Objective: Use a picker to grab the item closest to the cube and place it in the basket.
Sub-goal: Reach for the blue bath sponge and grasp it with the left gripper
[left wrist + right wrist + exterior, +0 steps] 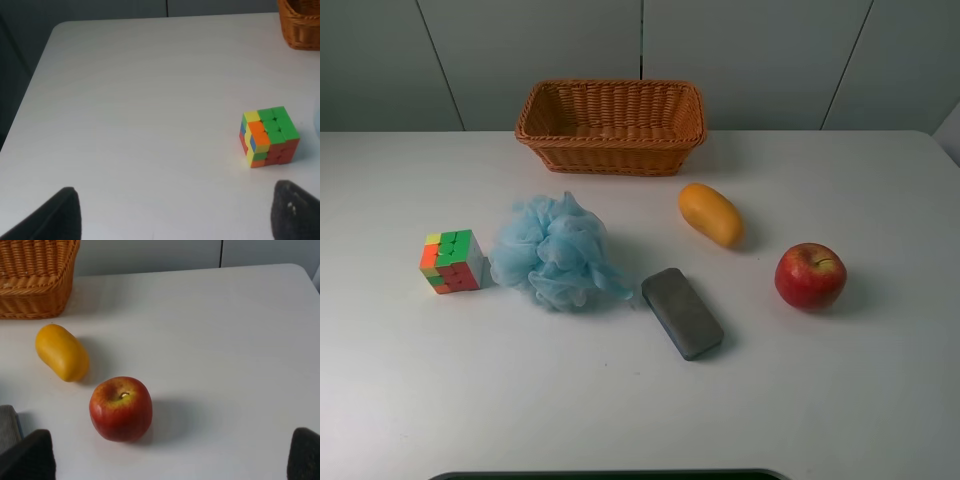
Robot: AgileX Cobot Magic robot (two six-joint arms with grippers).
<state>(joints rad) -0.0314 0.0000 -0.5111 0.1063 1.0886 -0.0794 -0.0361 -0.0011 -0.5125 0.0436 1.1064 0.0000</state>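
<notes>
A multicoloured cube (452,261) sits on the white table (620,400) at the left; it also shows in the left wrist view (269,136). A light blue mesh bath puff (557,252) lies right beside it, the nearest item. The woven brown basket (611,125) stands empty at the back centre. Neither arm shows in the exterior high view. My left gripper (175,220) is open and empty, well above the table in front of the cube. My right gripper (167,460) is open and empty, in front of the red apple (121,408).
A yellow mango (711,214) lies in front of the basket's right end, also in the right wrist view (62,352). The red apple (810,276) sits at the right. A grey block (682,312) lies right of the puff. The table's left edge (35,80) is far from the cube.
</notes>
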